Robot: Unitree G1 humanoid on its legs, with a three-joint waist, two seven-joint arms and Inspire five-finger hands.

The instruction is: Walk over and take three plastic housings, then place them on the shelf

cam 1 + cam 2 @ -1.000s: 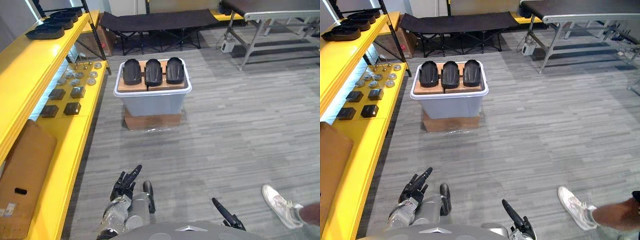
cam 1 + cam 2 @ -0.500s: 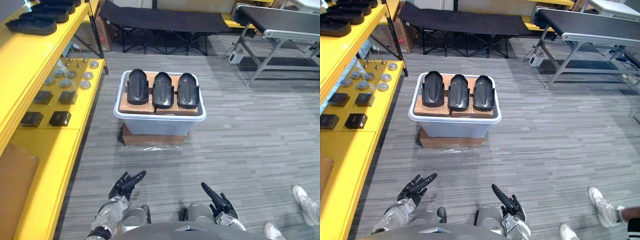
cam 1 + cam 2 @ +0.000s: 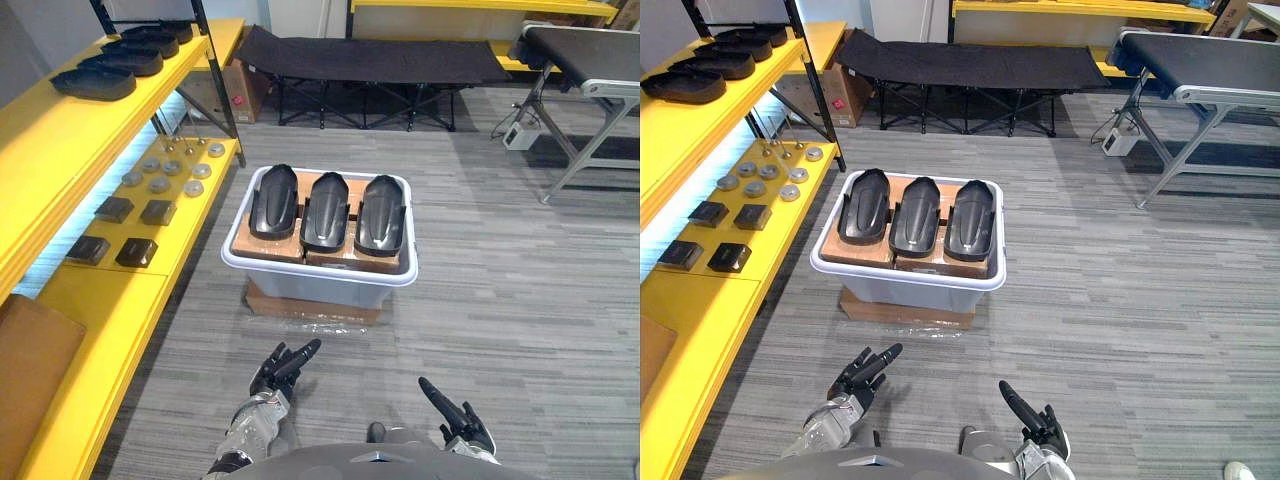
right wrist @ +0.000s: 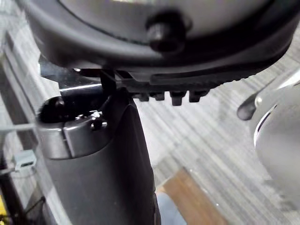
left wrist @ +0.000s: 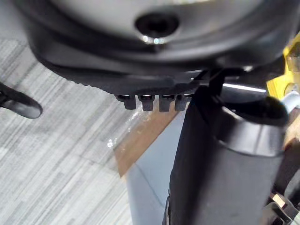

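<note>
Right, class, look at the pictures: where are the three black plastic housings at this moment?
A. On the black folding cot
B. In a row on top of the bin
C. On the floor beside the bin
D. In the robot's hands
B: the housings lie side by side on cardboard on top of the grey bin, while the left hand and right hand are open with nothing in them.

The three housings (image 3: pixel 327 211) look like black plastic, smooth with a soft shine. The cardboard (image 3: pixel 262 246) under them is matt brown, the bin (image 3: pixel 330 287) smooth pale grey plastic. The yellow shelf (image 3: pixel 110 340) looks painted and smooth; the cot (image 3: pixel 370 60) has matt black cloth.
</note>
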